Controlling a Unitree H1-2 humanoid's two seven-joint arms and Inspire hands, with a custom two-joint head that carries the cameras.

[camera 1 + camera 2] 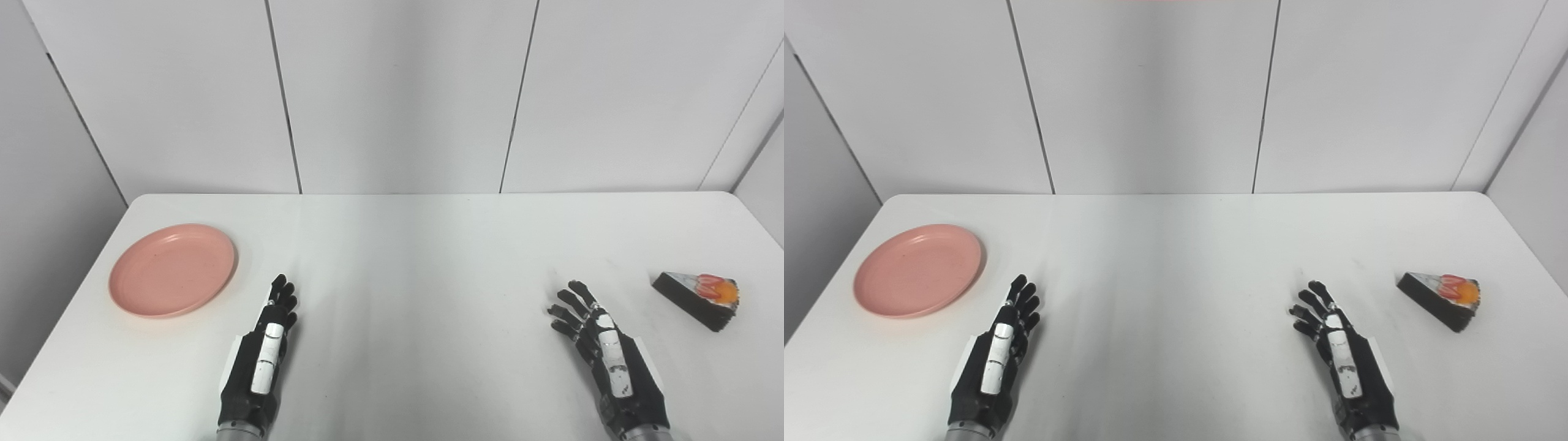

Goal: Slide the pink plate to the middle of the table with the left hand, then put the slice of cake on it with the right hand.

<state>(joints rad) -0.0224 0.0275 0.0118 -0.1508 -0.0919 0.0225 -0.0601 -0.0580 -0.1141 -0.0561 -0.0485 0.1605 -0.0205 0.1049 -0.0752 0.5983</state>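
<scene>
No text, label, brand, number or sign can be read anywhere in either view: not on the round pink plate (173, 269) at the left, the dark cake slice (698, 297) at the right, or the white bench (416, 257).

Lighting here is bright and really even, looks like soft overhead light. The white tabletop (416, 245) has a pale streaky sheen running from 12 toward 6 o'clock down the middle, no harsh glare though. Shadows are faint: a soft one hugging the pink plate (173, 269) at its 4 o'clock edge, another under the cake slice (698, 299). Both views are sharp, with the wall panel seams leaning outward toward the edges.
</scene>
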